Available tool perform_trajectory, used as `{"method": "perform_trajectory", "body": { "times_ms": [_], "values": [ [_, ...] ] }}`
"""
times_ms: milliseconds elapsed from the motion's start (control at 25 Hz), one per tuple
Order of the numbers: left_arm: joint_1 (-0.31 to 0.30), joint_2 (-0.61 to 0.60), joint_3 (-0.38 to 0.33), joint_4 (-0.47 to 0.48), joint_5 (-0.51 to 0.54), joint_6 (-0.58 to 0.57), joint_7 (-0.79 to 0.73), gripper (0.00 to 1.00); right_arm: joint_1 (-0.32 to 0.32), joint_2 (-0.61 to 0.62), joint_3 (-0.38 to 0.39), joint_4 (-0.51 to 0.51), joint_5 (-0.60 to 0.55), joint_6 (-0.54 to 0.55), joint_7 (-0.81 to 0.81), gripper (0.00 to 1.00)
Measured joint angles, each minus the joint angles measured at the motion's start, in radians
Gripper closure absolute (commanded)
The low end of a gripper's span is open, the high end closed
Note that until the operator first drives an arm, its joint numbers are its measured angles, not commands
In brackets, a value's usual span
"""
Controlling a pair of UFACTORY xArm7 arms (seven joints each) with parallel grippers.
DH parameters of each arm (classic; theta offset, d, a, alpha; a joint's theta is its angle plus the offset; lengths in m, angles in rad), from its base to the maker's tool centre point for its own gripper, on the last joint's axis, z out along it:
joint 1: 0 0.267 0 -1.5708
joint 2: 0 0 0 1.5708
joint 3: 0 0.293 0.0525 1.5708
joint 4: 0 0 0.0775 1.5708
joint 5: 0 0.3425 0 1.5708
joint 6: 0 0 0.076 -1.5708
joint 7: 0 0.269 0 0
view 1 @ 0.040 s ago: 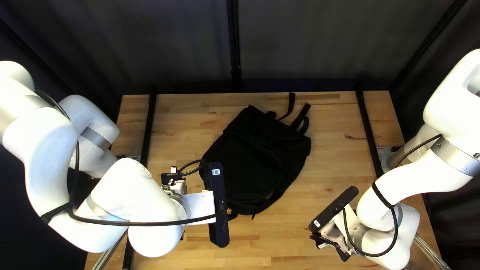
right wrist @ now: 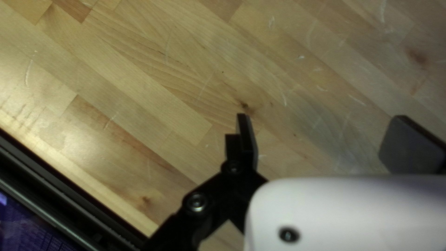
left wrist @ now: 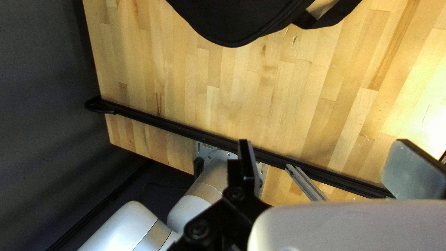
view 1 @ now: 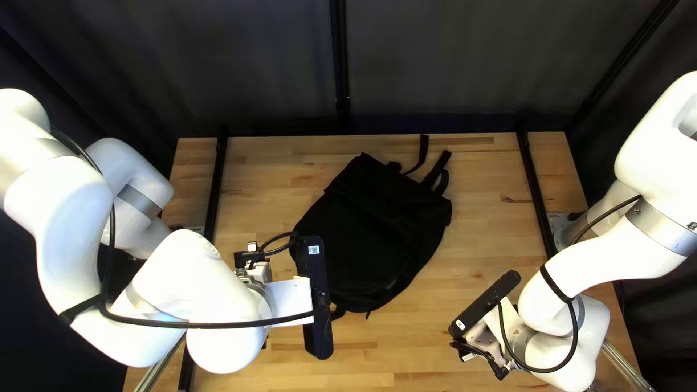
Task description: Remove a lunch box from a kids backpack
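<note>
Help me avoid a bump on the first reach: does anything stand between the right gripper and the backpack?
Nothing visible does: in the top left view, tabletop lies between the right gripper and the backpack. The left arm's black wrist bar overlaps the backpack's other side there, so I'd mind that.

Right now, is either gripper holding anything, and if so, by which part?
Nothing is held. The left gripper and the right gripper are both open and empty; the backpack isn't gripped by any part.

White rounded arms (view 1: 69,199) | silver-grey joint bands (view 1: 664,226) | black cables (view 1: 210,324) | black bars (view 1: 317,297), small white labels
</note>
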Motion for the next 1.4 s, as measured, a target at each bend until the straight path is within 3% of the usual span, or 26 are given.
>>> {"method": "perform_trajectory", "body": {
  "times_ms": [640, 880, 1160, 1400],
  "values": [
    [0.000, 0.000, 0.000, 0.000, 0.000, 0.000, 0.000, 0.00, 0.000, 0.000, 0.001, -0.002, -0.002, -0.001, 0.001, 0.00],
    [0.000, 0.000, 0.000, 0.000, 0.000, 0.000, 0.000, 0.00, -0.012, -0.012, -0.005, -0.071, -0.030, -0.057, -0.043, 0.00],
    [0.000, 0.000, 0.000, 0.000, 0.000, 0.000, 0.000, 0.00, -0.034, -0.175, -0.048, -0.164, 0.129, -0.108, -0.345, 0.00],
    [0.000, 0.000, 0.000, 0.000, 0.000, 0.000, 0.000, 0.00, -0.046, -0.280, -0.161, -0.147, 0.251, -0.037, -0.744, 0.00]
  ]
}}
